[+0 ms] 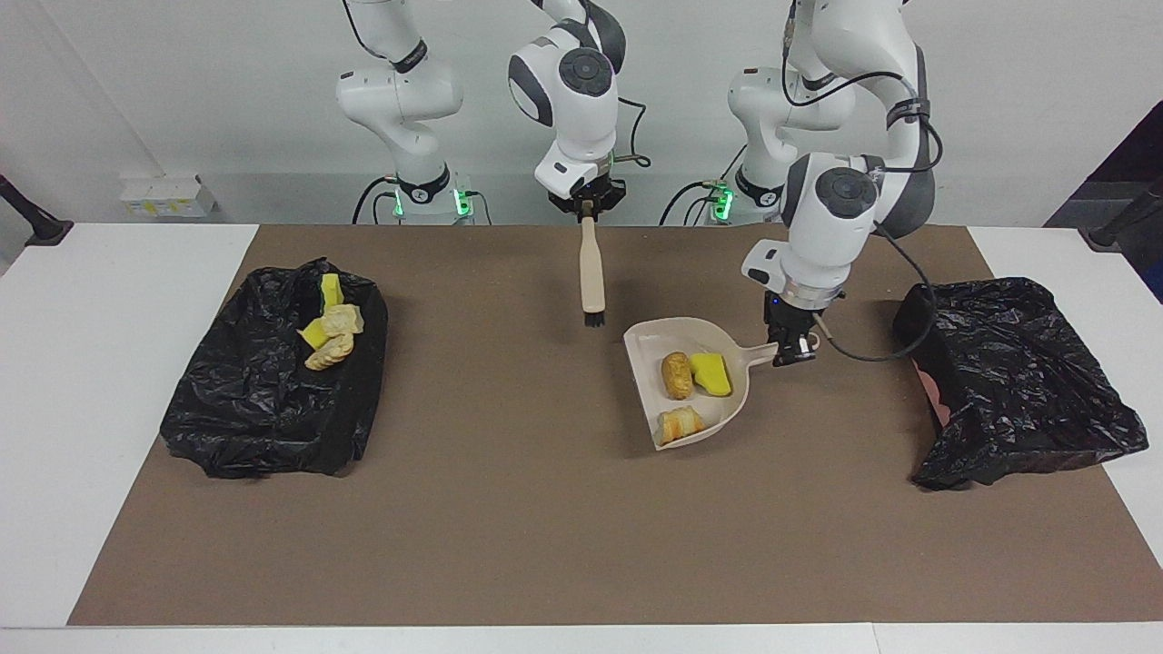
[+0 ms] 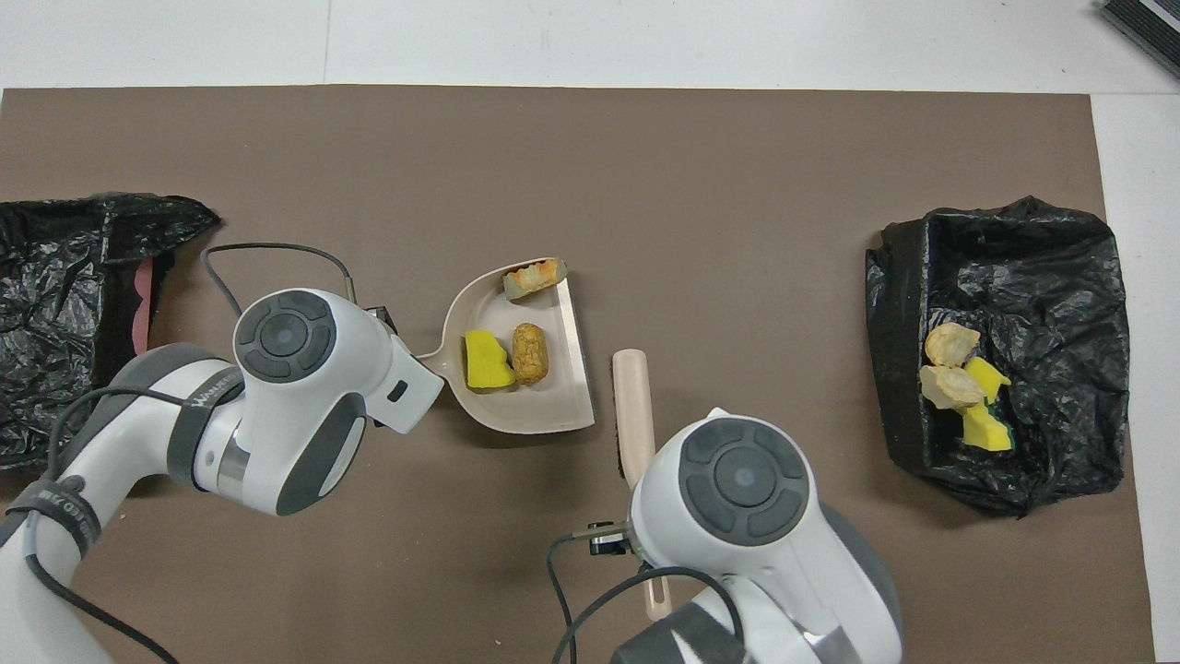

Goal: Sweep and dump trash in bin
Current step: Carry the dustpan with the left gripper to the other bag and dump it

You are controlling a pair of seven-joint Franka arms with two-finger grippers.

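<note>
A beige dustpan (image 1: 654, 343) (image 2: 516, 410) hangs slightly above the brown mat, level. My left gripper (image 1: 789, 352) is shut on its handle. Three pieces of trash lie in the pan: a yellow sponge chunk (image 1: 711, 373) (image 2: 486, 361), a brown roll (image 1: 676, 375) (image 2: 530, 352) and a pastry piece (image 1: 680, 424) (image 2: 533, 276). My right gripper (image 1: 589, 211) is raised over the robots' edge of the mat, shut on a beige brush (image 1: 591, 272) (image 2: 634, 410) that hangs bristles down. A black-bagged bin (image 1: 1018, 381) (image 2: 55, 304) sits at the left arm's end.
A second black-bagged bin (image 1: 263, 409) (image 2: 1051, 277) at the right arm's end holds several trash pieces (image 1: 329, 331) (image 2: 963, 387). The brown mat (image 1: 509, 509) covers most of the white table. A cable (image 1: 863, 354) trails from the left wrist.
</note>
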